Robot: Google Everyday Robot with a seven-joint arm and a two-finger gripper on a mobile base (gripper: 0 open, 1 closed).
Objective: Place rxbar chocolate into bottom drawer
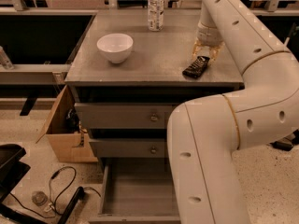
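The rxbar chocolate (196,67), a flat black bar, lies on the grey cabinet top (154,64) near its right front edge. My gripper (206,52) points down at the bar's far end, with its pale fingers (199,47) closed on it. It looks shut and the bar rests on the top. The bottom drawer (140,190) is pulled out below, and its grey floor is bare. My arm covers the drawer's right side.
A white bowl (115,47) and a clear bottle (155,3) stand on the cabinet top. The two upper drawers with knobs (153,118) are closed. A cardboard box (60,134) and cables (60,190) are on the floor at the left.
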